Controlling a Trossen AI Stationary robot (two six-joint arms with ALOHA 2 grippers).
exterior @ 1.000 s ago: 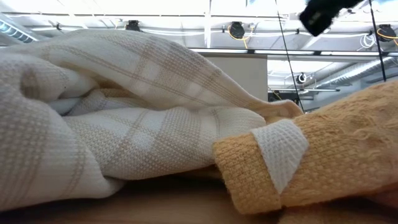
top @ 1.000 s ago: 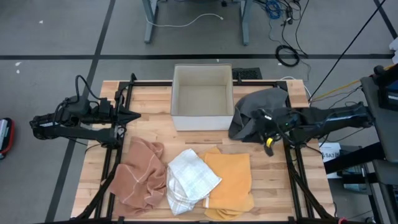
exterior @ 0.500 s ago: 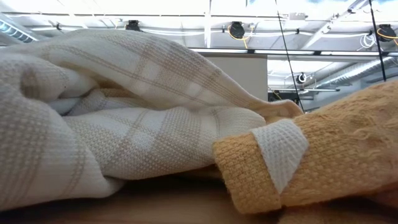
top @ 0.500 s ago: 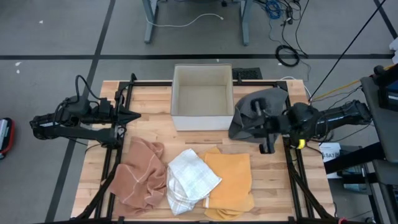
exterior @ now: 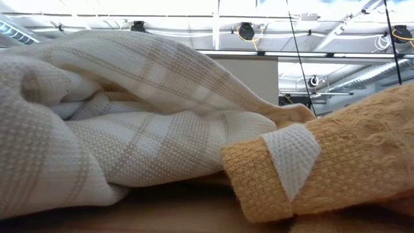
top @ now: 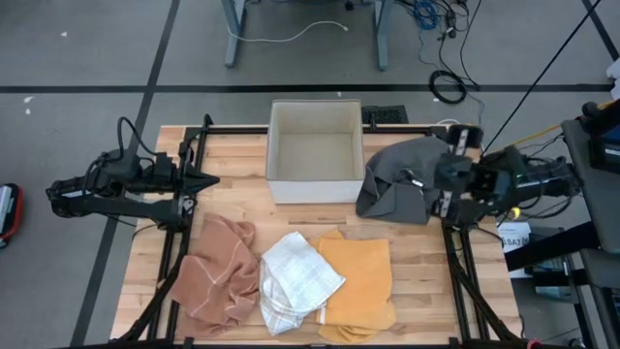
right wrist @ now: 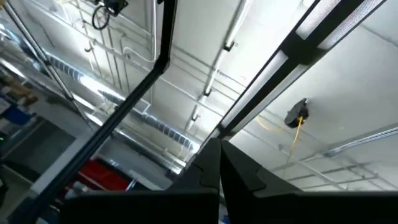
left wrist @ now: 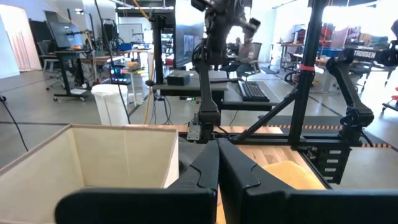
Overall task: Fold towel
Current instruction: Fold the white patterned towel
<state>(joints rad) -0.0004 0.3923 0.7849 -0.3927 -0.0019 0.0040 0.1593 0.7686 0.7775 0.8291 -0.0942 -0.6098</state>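
- The left gripper (top: pixel 207 179) rests at the left edge of the table (top: pixel 242 160), pointing toward the open box (top: pixel 314 151). Its fingers are pressed together with nothing between them, so this arm looks parked and waiting.
- The right gripper (right wrist: pixel 219 163) is at the right edge of the table, just beside the dark grey towel (top: pixel 399 179). Its wrist view shows only ceiling beams and lights, so the wrist is turned upward, away from the cloth. The two fingers meet with no gap and hold nothing.
- The grey towel lies in a crumpled heap between the box and the right arm. I judge it is the towel this arm can reach most easily; however, whether the arm touches it cannot be told from above.
- Three more towels lie at the front of the table: a pink towel (top: pixel 215 268), a white checked towel (top: pixel 296 276) and an orange towel (top: pixel 358 274). The white one overlaps the edges of both neighbours; the low view shows it bunched against the orange one.
- No towel is folded neatly yet, so the task seems to be at its start. The box probably stands there to receive the finished towels.
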